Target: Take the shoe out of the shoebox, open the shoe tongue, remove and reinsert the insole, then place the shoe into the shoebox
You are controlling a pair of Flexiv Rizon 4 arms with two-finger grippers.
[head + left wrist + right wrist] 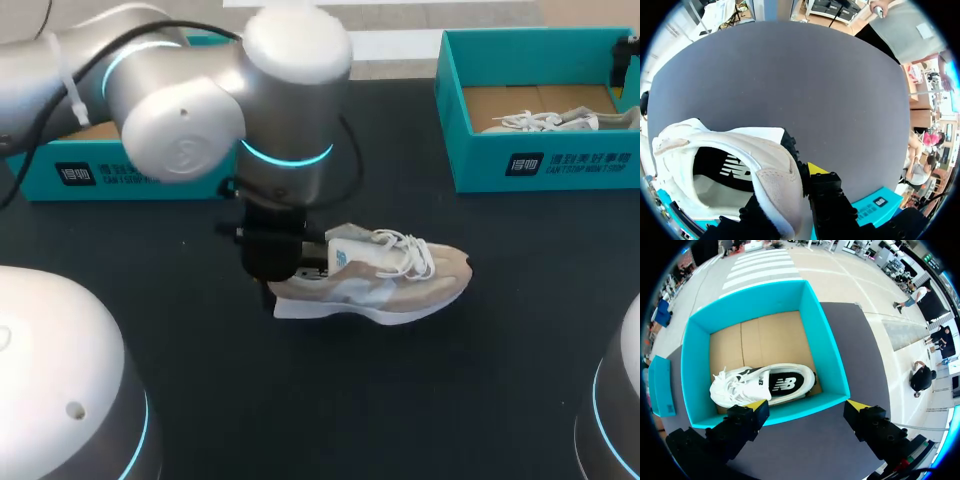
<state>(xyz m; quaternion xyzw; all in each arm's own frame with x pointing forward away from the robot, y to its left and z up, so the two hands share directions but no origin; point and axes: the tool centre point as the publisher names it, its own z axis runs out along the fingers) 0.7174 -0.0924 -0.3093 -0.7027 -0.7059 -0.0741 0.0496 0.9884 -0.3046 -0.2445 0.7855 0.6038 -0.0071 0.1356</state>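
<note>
- Left gripper pinches the heel of the shoe; in the left wrist view one yellow tip sits outside the heel collar (other finger mostly hidden).
- Shoe stands on its sole mid-frame on the table, toe pointing right, outside both boxes.
- Right gripper is spread wide, holding nothing, over the right box, upper right in the head view.
- Second shoe lies inside that box.
- Left box sits upper left, partly behind the left arm.
</note>
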